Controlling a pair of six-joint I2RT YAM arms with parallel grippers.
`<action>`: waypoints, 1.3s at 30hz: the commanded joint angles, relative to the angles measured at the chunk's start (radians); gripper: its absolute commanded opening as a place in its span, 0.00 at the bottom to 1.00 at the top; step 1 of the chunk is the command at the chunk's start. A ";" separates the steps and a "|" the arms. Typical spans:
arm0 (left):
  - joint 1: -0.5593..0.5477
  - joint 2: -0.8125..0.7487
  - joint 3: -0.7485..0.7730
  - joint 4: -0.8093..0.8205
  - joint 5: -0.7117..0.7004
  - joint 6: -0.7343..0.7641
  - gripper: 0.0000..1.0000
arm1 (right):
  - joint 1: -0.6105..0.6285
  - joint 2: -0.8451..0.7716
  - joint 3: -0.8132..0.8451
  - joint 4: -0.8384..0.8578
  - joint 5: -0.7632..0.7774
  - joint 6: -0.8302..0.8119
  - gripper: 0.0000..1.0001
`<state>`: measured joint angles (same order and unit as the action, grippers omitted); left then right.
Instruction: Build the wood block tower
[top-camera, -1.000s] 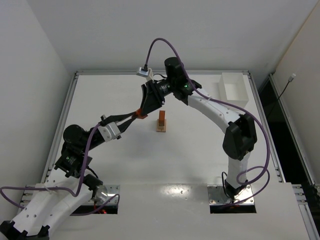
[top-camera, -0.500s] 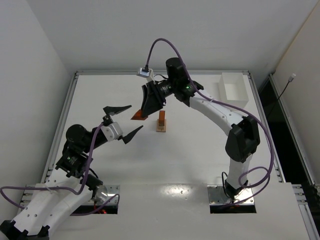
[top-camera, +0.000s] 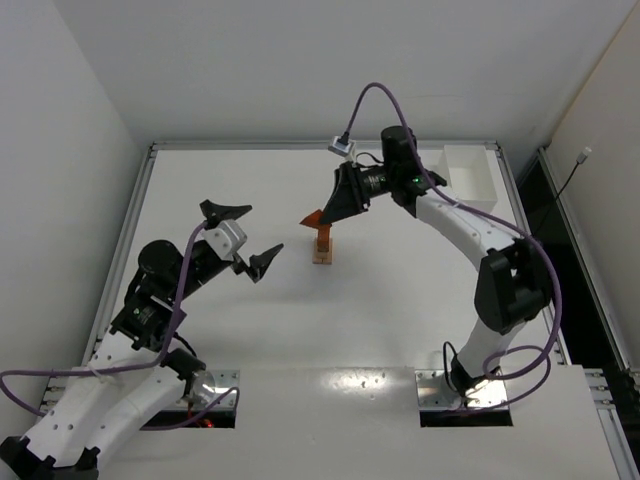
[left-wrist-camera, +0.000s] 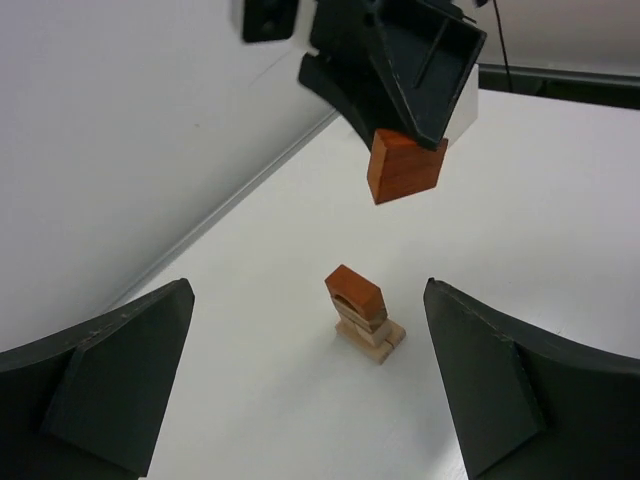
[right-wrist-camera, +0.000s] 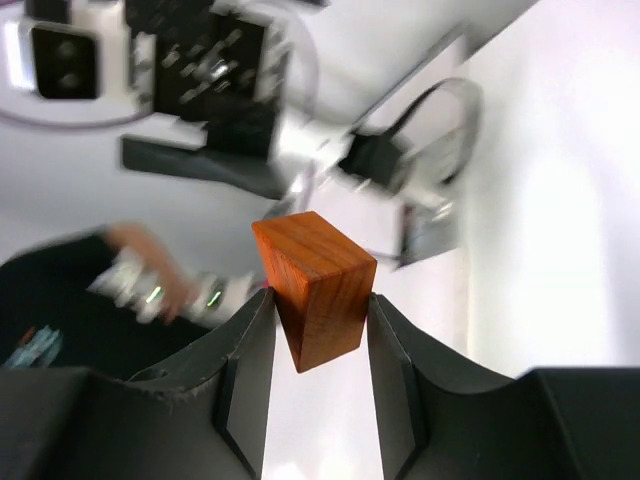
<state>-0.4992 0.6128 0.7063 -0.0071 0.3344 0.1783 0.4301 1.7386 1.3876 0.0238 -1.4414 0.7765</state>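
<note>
The wood block tower (top-camera: 322, 246) stands mid-table: pale tan blocks with a reddish-orange block on top, seen in the left wrist view between my fingers but farther off (left-wrist-camera: 362, 315). My right gripper (top-camera: 322, 215) hangs high above the tower, shut on a reddish-orange wedge block (top-camera: 313, 219). That wedge (right-wrist-camera: 315, 285) sits clamped between the right gripper's (right-wrist-camera: 320, 300) two jaws, and the left wrist view shows it (left-wrist-camera: 404, 165) hanging above the tower. My left gripper (top-camera: 248, 236) stands wide open and empty, left of the tower (left-wrist-camera: 308, 292).
A white rectangular box (top-camera: 468, 178) sits at the back right corner of the table. A metal rail (top-camera: 140, 215) frames the table's edges. The purple cable (top-camera: 365, 100) arcs above the right wrist.
My left gripper let go of the orange wedge, opened wide and drew back left. The right gripper carried the wedge rightward to above the tower.
</note>
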 joint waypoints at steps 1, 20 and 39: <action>-0.010 0.016 0.055 -0.031 -0.103 -0.117 0.99 | -0.063 -0.073 0.078 -0.438 0.177 -0.441 0.00; 0.011 0.134 0.128 -0.172 -0.305 -0.278 0.99 | -0.080 -0.284 -0.382 -0.461 1.724 -0.791 0.00; 0.044 0.383 0.268 -0.318 -0.520 -0.388 0.99 | -0.126 0.009 -0.315 -0.312 1.698 -0.634 0.00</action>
<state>-0.4698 1.0080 0.9455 -0.3447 -0.1593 -0.1875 0.3141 1.7477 1.0130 -0.3004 0.2565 0.1139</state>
